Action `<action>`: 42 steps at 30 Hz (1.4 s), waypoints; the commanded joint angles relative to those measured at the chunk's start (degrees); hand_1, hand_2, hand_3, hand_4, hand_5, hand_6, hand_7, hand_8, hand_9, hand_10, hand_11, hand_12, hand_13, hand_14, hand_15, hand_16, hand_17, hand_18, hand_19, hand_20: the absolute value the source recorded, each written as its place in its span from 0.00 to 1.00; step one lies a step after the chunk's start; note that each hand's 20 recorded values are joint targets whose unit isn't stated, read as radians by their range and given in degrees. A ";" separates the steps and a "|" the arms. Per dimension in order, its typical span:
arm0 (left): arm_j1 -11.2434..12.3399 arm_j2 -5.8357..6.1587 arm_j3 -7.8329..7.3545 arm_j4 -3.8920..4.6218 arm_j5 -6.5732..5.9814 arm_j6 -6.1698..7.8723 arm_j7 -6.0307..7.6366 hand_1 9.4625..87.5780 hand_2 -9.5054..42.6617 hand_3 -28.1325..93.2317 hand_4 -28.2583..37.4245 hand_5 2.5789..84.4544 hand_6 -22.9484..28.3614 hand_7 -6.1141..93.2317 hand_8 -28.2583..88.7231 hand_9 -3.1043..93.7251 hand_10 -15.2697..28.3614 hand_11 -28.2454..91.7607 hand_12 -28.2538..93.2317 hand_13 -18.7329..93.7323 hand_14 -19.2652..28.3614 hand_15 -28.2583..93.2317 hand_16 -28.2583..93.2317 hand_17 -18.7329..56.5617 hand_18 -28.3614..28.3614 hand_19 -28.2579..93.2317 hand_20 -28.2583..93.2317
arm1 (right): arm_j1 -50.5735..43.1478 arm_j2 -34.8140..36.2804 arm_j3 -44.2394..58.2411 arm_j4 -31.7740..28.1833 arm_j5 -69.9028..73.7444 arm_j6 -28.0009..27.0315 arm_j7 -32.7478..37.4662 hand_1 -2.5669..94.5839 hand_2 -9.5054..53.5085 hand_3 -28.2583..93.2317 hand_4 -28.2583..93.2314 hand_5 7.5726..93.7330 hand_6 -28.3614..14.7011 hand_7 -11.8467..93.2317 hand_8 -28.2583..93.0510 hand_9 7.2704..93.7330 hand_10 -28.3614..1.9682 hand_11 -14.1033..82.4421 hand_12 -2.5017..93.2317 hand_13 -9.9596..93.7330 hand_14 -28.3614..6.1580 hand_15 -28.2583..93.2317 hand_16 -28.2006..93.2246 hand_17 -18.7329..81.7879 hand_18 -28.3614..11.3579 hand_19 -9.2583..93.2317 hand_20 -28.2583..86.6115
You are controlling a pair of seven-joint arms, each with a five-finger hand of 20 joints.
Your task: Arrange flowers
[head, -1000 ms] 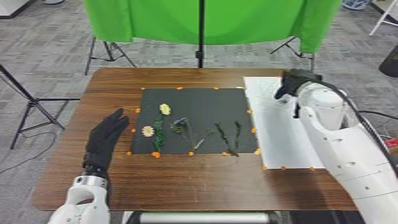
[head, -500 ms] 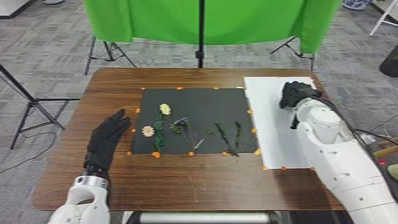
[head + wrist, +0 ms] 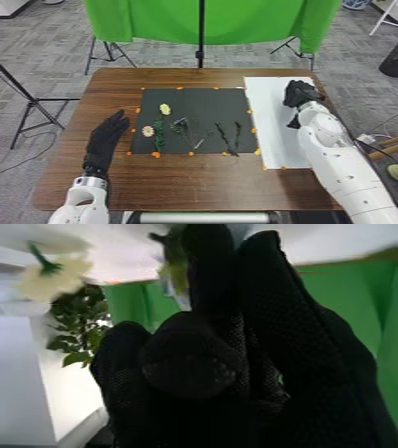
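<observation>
In the head view my left hand [image 3: 107, 132] rests at the table's left, its fingers straight. My right hand [image 3: 303, 93] is above the far part of the white sheet [image 3: 277, 140]. On the dark mat [image 3: 200, 102] lie a yellow flower [image 3: 165, 109], a pink-and-white flower [image 3: 148, 131], leafy green stems [image 3: 159, 135], a small purplish sprig [image 3: 181, 123] and dark green twigs [image 3: 238, 131]. In the right wrist view, beyond my right hand [image 3: 191, 359], appear a cream flower [image 3: 55, 275] and green foliage [image 3: 80, 324]. Whether the hand holds anything is hidden by the black glove.
Small orange pieces [image 3: 155, 155] line the edges of the mat and sheet. The brown table [image 3: 195, 185] extends toward the robot. Behind it hang a green cloth [image 3: 240, 22] and a dark upright pole [image 3: 201, 52]; a black stand [image 3: 34, 102] is at the left.
My right hand has shifted slightly nearer the robot and to the right over the white sheet, its forearm moving with it. The left hand and the flowers on the mat have kept their places.
</observation>
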 commanded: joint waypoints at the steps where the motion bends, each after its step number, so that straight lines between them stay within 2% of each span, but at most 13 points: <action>1: 1.15 -0.50 -0.22 0.03 -0.05 0.12 -0.15 0.14 0.16 0.76 0.06 0.48 0.52 0.12 0.20 0.48 0.61 0.31 0.34 0.44 0.69 0.30 0.24 0.30 0.67 0.24 0.36 | 1.60 3.36 -5.97 -11.93 13.83 3.02 1.11 0.72 0.00 0.68 0.09 0.86 0.63 0.28 0.32 1.00 0.64 0.23 0.41 1.00 0.78 0.72 0.52 0.86 0.47 1.00 0.73; 6: 0.36 -0.67 0.21 0.35 0.16 -0.45 -0.34 0.14 0.16 0.76 0.06 0.48 0.52 0.12 0.20 0.48 0.61 0.31 0.34 0.44 0.69 0.30 0.24 0.30 0.67 0.24 0.36 | 2.78 3.09 -11.63 -17.06 21.71 0.13 0.72 0.72 0.00 0.68 0.09 0.86 0.62 0.28 0.32 1.00 0.64 0.23 0.41 1.00 0.79 0.72 0.53 0.86 0.48 1.00 0.74; 15: 0.39 -0.74 0.19 0.32 0.07 -0.18 -0.60 0.14 0.16 0.77 0.06 0.48 0.52 0.12 0.20 0.48 0.61 0.31 0.34 0.44 0.69 0.30 0.24 0.30 0.67 0.24 0.36 | 4.68 0.04 -17.54 -18.85 34.81 -7.21 3.89 0.71 0.00 0.69 0.10 0.86 0.62 0.28 0.32 1.00 0.64 0.23 0.41 1.00 0.79 0.72 0.53 0.86 0.48 1.00 0.74; 19: 0.62 -1.10 0.07 0.19 0.17 -0.26 -0.33 0.14 0.16 0.77 0.06 0.48 0.52 0.12 0.20 0.48 0.61 0.31 0.34 0.44 0.69 0.30 0.24 0.30 0.67 0.24 0.36 | 5.39 0.86 -18.89 -17.76 26.51 -5.08 0.70 0.71 0.00 0.69 0.10 0.86 0.61 0.28 0.33 1.00 0.64 0.23 0.41 1.00 0.79 0.72 0.53 0.87 0.48 1.00 0.74; 22: 0.81 -0.61 -0.20 0.12 0.09 -0.05 -0.23 0.14 0.16 0.77 0.06 0.48 0.52 0.12 0.20 0.48 0.61 0.31 0.34 0.44 0.69 0.30 0.24 0.30 0.67 0.24 0.36 | 5.93 2.83 -17.47 -17.53 13.49 -4.00 -1.62 0.70 0.00 0.69 0.10 0.85 0.63 0.28 0.33 0.99 0.66 0.23 0.43 0.99 0.78 0.72 0.53 0.86 0.47 1.00 0.74; 24: 0.82 -0.57 -0.37 0.12 -0.06 0.27 -0.38 0.14 0.16 0.76 0.06 0.48 0.52 0.12 0.20 0.48 0.61 0.31 0.34 0.44 0.69 0.30 0.24 0.30 0.67 0.24 0.36 | 6.44 4.20 -16.51 -16.81 9.86 -0.80 -2.49 0.67 0.00 0.70 0.11 0.83 0.65 0.29 0.34 0.97 0.63 0.23 0.45 0.97 0.76 0.73 0.53 0.84 0.46 1.00 0.75; 28: 0.78 -0.64 -0.13 0.29 -0.01 -0.10 -0.60 0.14 0.16 0.77 0.06 0.48 0.52 0.12 0.20 0.48 0.61 0.31 0.34 0.44 0.69 0.30 0.24 0.30 0.67 0.24 0.36 | 6.98 5.66 -13.52 -16.85 6.19 -4.94 -1.93 0.63 0.00 0.68 0.12 0.80 0.67 0.31 0.33 0.92 0.57 0.28 0.42 0.95 0.74 0.75 0.53 0.83 0.43 1.00 0.77; 31: 0.47 -0.67 0.18 0.41 0.19 -0.69 -0.75 0.14 0.16 0.76 0.06 0.48 0.52 0.12 0.20 0.48 0.61 0.31 0.34 0.44 0.69 0.30 0.24 0.30 0.67 0.24 0.36 | 6.36 6.60 -11.62 -17.30 0.78 -11.00 -1.69 0.56 0.00 0.68 0.12 0.77 0.67 0.28 0.32 0.85 0.50 0.37 0.30 0.93 0.70 0.76 0.52 0.81 0.41 1.00 0.77; 33: 0.36 -0.61 0.24 0.43 0.32 -0.71 -0.76 0.14 0.16 0.76 0.06 0.48 0.52 0.12 0.20 0.48 0.61 0.31 0.34 0.44 0.69 0.30 0.24 0.30 0.67 0.24 0.36 | 5.91 6.52 -10.42 -17.21 -2.13 -15.87 -0.91 0.48 0.00 0.73 0.11 0.74 0.68 0.27 0.28 0.82 0.48 0.37 0.27 0.91 0.67 0.77 0.52 0.80 0.39 1.00 0.77; 35: 0.43 -0.54 0.19 0.32 0.21 -0.53 -0.73 0.14 0.16 0.77 0.06 0.48 0.52 0.12 0.20 0.48 0.61 0.31 0.34 0.44 0.69 0.30 0.24 0.30 0.67 0.24 0.36 | 5.46 6.16 -9.35 -16.15 -2.69 -18.27 0.23 0.43 0.00 0.75 0.11 0.70 0.68 0.27 0.18 0.78 0.45 0.34 0.26 0.89 0.64 0.77 0.52 0.78 0.37 1.00 0.77; 38: 0.48 -0.49 0.10 0.28 0.25 -0.52 -0.85 0.14 0.16 0.77 0.06 0.48 0.52 0.12 0.20 0.48 0.61 0.31 0.34 0.44 0.69 0.30 0.24 0.30 0.67 0.24 0.36 | 5.30 5.07 -7.89 -13.72 -4.84 -22.38 1.72 0.38 0.00 0.75 0.12 0.66 0.67 0.24 0.17 0.74 0.40 0.32 0.26 0.88 0.61 0.77 0.52 0.78 0.36 1.00 0.77; 42: 0.43 -0.43 0.16 0.28 0.30 -0.57 -0.92 0.14 0.16 0.77 0.06 0.48 0.52 0.12 0.20 0.48 0.61 0.31 0.34 0.44 0.69 0.30 0.24 0.30 0.67 0.24 0.36 | 5.04 4.10 -6.34 -10.37 -8.17 -24.15 1.95 0.34 0.00 0.74 0.13 0.59 0.65 0.20 0.17 0.70 0.35 0.29 0.26 0.87 0.58 0.77 0.52 0.77 0.34 1.00 0.76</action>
